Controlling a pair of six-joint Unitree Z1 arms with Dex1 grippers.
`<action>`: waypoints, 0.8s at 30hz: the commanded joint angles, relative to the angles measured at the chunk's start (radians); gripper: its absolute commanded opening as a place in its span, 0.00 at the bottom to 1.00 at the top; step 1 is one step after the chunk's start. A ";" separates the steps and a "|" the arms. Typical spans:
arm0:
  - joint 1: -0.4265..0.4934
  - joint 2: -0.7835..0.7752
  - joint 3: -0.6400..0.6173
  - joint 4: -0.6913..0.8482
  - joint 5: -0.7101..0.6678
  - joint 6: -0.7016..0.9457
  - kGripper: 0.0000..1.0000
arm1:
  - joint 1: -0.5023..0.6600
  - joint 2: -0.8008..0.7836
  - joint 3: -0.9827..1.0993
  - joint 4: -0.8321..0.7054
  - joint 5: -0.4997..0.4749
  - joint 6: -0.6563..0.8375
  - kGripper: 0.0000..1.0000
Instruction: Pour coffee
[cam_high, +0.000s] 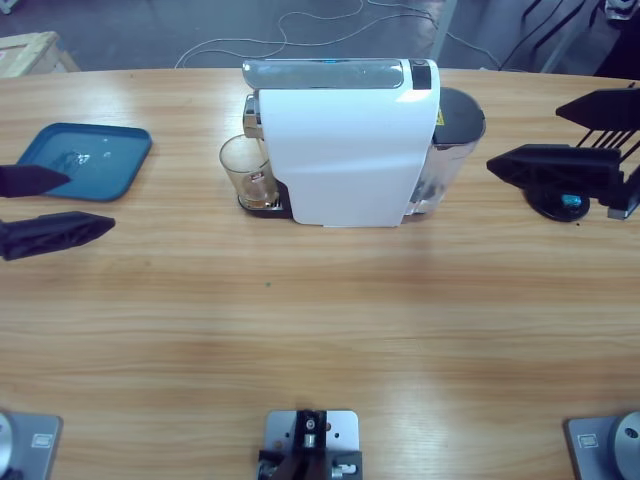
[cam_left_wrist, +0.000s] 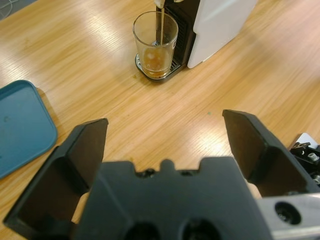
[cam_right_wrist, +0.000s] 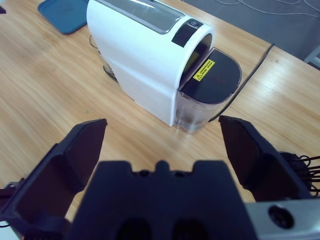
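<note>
Fingers (cam_left_wrist: 250, 145) of the left gripper (cam_left_wrist: 165, 145) are wide apart, holding nothing; the right gripper (cam_right_wrist: 162, 145) too. Coffee (cam_left_wrist: 156, 62) sits in the glass (cam_left_wrist: 155, 42) under the white machine (cam_high: 345, 150), top middle; the amount looks small.

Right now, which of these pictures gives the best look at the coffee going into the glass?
The left wrist view: it looks straight at the glass, showing the brown stream and the coffee pooled at the bottom. The high view shows the glass from above, half tucked beside the machine, coffee barely visible. The right wrist view sees mostly the machine, which hides nearly all the glass.
</note>
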 joint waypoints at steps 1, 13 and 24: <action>-0.007 0.043 0.026 0.017 -0.010 0.020 0.99 | 0.008 -0.007 0.049 -0.018 0.015 -0.012 1.00; -0.008 0.067 -0.004 0.026 -0.015 0.035 0.99 | 0.007 -0.033 0.077 -0.039 0.016 -0.012 1.00; -0.007 0.077 0.002 0.020 -0.020 0.032 0.99 | 0.008 -0.030 0.091 -0.039 0.015 -0.012 1.00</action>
